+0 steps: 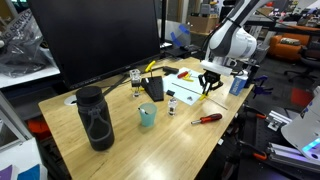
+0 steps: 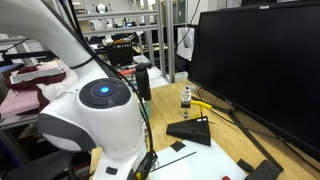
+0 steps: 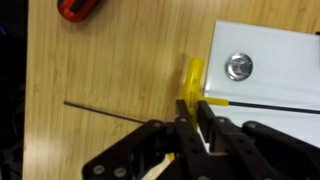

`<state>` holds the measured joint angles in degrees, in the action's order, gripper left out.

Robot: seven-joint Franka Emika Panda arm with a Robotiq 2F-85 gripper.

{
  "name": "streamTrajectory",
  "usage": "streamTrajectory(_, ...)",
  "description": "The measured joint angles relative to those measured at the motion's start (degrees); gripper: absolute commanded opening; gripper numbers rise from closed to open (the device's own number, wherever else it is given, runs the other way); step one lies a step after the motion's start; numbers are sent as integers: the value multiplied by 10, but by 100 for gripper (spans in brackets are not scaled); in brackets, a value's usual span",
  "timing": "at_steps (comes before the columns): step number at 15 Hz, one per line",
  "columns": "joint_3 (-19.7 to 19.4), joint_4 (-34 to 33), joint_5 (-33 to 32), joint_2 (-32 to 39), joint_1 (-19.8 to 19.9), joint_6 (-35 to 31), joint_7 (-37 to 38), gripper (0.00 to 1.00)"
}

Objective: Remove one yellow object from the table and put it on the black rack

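Fingertips of the gripper (image 3: 195,110) are pinched together on the near end of the yellow object (image 3: 192,78), which sits just outside the edge of the white sheet (image 3: 270,45), over the counter (image 3: 110,60). Away from that edge the wood lies open, with only a thin dark rod (image 3: 105,110) and, farther from the white sheet, a red screwdriver handle (image 3: 78,8). The black rack (image 1: 152,88) stands near the white sheet on its side away from the gripper.

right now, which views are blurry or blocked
wrist view: sharp on the yellow object and table grain, gripper dark up close. in an exterior view the arm looms soft, blocking much. in an exterior view light is even, but the black rack is tiny.
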<state>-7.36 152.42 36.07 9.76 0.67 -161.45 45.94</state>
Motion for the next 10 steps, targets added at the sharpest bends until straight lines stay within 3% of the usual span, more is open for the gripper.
streamTrajectory(3, -23, 1, -104, -20, -3, 70, 59, 4)
streamTrajectory(10, -19, -48, -390, -116, 0, 227, 236, 4)
